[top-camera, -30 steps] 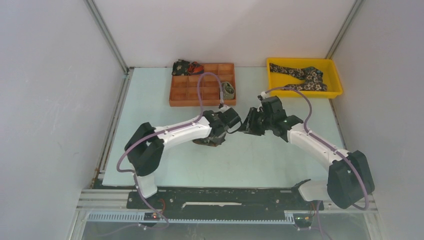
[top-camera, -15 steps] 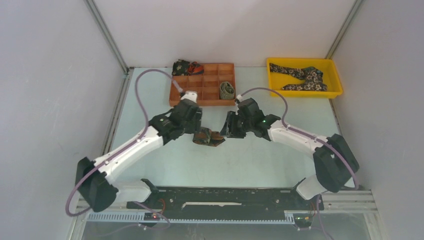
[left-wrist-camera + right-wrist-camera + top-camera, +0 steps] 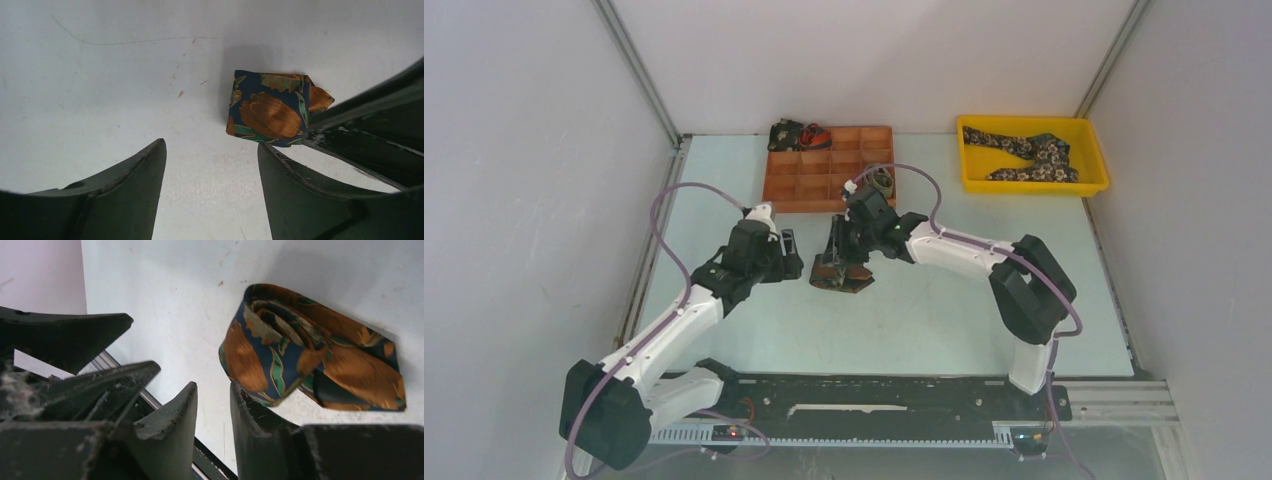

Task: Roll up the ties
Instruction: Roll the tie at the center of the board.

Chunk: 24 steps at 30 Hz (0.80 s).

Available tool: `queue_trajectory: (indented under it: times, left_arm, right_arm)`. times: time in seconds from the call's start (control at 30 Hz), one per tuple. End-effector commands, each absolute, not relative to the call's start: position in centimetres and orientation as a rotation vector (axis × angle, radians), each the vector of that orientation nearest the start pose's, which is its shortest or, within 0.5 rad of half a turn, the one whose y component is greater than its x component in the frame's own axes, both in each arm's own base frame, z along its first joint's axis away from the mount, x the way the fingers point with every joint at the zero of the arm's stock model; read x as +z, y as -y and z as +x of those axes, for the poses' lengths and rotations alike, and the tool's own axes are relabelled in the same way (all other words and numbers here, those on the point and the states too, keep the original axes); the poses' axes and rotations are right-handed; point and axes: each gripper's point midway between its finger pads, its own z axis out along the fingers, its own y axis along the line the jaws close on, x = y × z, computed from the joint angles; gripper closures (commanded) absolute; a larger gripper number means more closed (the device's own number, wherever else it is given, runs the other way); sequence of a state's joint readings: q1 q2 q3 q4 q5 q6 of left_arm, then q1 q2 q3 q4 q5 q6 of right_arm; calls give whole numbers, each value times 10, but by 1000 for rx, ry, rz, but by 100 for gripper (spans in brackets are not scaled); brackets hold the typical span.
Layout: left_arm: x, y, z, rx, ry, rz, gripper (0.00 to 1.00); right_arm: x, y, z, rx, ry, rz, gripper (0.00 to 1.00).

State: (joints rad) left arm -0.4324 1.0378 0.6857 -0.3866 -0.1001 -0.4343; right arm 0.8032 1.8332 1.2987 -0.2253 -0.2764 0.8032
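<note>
A rolled tie (image 3: 845,278), dark blue with rust-orange and green flowers, lies on the table between the two grippers, its pointed end sticking out. In the left wrist view the tie (image 3: 269,113) lies just past the right fingertip of my left gripper (image 3: 211,145), which is open and empty. In the top view the left gripper (image 3: 792,251) stands left of the roll. My right gripper (image 3: 833,252) hovers at the roll's left end. In its own wrist view the right gripper (image 3: 214,386) has jaws a narrow gap apart, empty, with the tie (image 3: 310,356) beside its right finger.
A brown compartment tray (image 3: 809,185) sits behind the grippers, with an olive coil (image 3: 883,181) in one cell and a dark roll (image 3: 788,133) at its back left corner. A yellow tray (image 3: 1096,158) at the back right holds dark floral ties (image 3: 1029,152).
The left arm has pulled back to the left, off the rolled tie. The right arm has swung left across the table to the roll. The roll has stayed in place.
</note>
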Motion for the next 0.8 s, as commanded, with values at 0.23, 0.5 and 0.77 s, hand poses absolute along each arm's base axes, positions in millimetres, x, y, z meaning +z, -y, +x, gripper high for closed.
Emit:
queue_trajectory:
  times: [0.23,0.5,0.77]
  left_arm:
    - [124,152,291,-524,-2227,-26,25]
    - [105,167,296,-581,-2274,19,24]
    - [83,184,297,-663,-2341,64,23]
  right_arm:
    - [89,-406,293,981,-2622,-150,71]
    - [77,-389,297,915,-2653,-120,72]
    - [63,-375,295,887,-2683,-95,72]
